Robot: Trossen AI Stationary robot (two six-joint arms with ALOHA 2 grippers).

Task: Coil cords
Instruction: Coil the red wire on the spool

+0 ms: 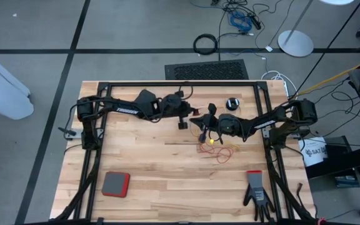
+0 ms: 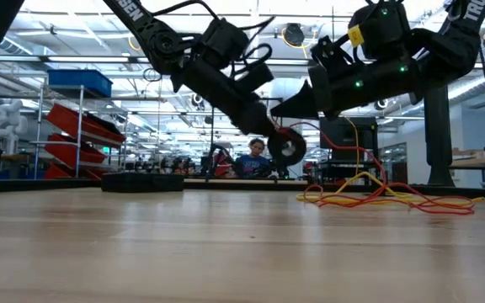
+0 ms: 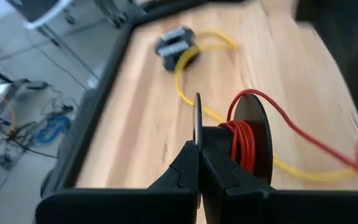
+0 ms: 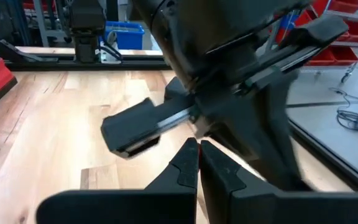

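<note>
My left gripper (image 3: 199,163) pinches the reel (image 3: 248,134) wound with red cord (image 3: 242,138); my right gripper (image 4: 199,155) is closed on the red cord, beside it above the table (image 1: 155,169).

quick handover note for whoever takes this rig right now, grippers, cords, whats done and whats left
Left gripper: jaws shut on the flange of the red cord's reel, held above mid-table; a few red turns are on it.
Right gripper: jaws shut, close beside the left arm, a bit of red cord between its fingertips.
Red cord and yellow cord: mostly loose in a tangle on the table.
Second reel: at the table's far edge.
Left to do: wind the rest of the red, then the yellow.
</note>
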